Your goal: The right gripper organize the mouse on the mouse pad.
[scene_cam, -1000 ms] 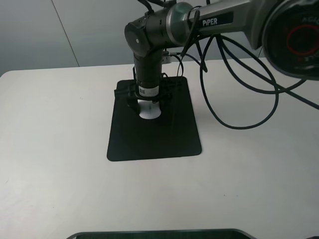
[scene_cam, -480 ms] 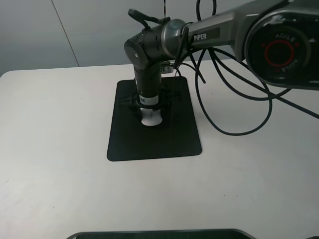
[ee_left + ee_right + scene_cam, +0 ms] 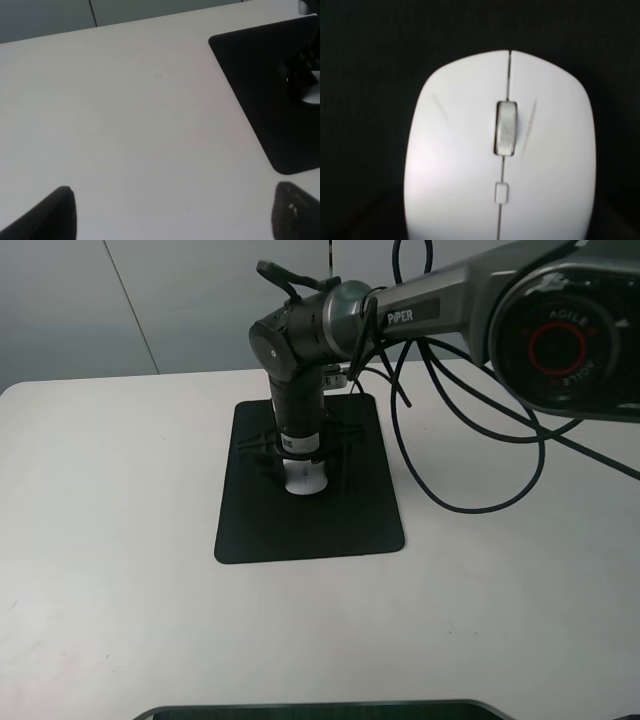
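The left tool (image 3: 172,215) hangs over the white worktop (image 3: 120,540), with its fingertips (image 3: 50,215) set wide apart. Further back, the black mouse pad (image 3: 310,525) lies flat on the worktop. The white mouse (image 3: 305,478) rests on the pad's rear half, roughly centred side to side. The right tool (image 3: 304,466) points straight down over the mouse. Its fingers are partly open, but whether they are clamped on the mouse cannot be told.
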